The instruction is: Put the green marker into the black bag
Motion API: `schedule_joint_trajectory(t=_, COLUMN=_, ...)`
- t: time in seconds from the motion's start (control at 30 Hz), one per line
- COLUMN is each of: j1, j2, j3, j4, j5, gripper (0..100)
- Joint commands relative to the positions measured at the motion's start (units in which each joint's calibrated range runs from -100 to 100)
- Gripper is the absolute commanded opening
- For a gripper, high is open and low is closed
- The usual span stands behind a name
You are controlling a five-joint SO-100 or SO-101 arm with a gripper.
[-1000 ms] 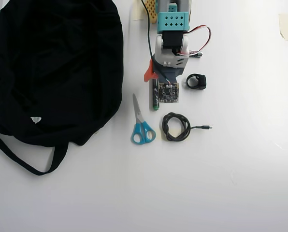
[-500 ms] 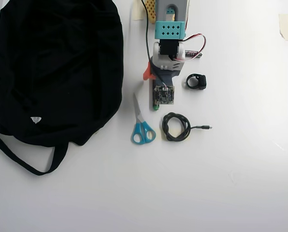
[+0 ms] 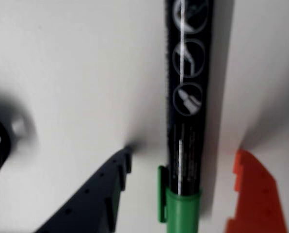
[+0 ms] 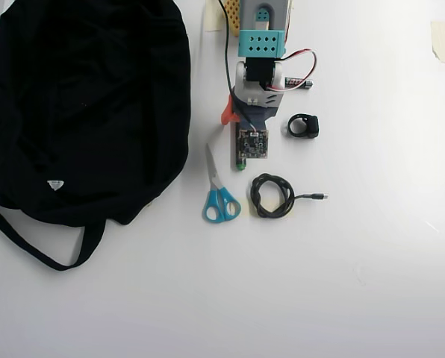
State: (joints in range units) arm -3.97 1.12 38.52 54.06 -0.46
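- Green marker (image 3: 185,121) flat on the table (image 3: 76,73), lying lengthwise between the fingers (image 3: 110,189).
- Spread wide, dark one left, orange one right, neither touching.

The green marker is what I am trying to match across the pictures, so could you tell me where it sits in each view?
Wrist view: the green marker runs top to bottom, right of centre, between the fingers of the hand.
Overhead view: only the marker's green tip shows, right of the scissors, below the arm.
Shared landmark: the hand's orange finger, seen beside the arm from overhead.
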Motion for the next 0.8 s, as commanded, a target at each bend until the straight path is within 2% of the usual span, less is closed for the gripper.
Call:
schedule_joint_trajectory(t=0.0, j1=0.5, j2=0.6, j3=0.8, j4=-0.7, j5=0.0, gripper=23)
schedule_joint_trajectory(t=0.37, j1=0.6, j2=0.6, j3=1.1, j4=-0.7, j5=0.0, gripper=2)
schedule_joint_trajectory(t=0.77, j1=1.1, j2=-0.5, j3=0.4, j4=-0.7, j5=0.0, gripper=2)
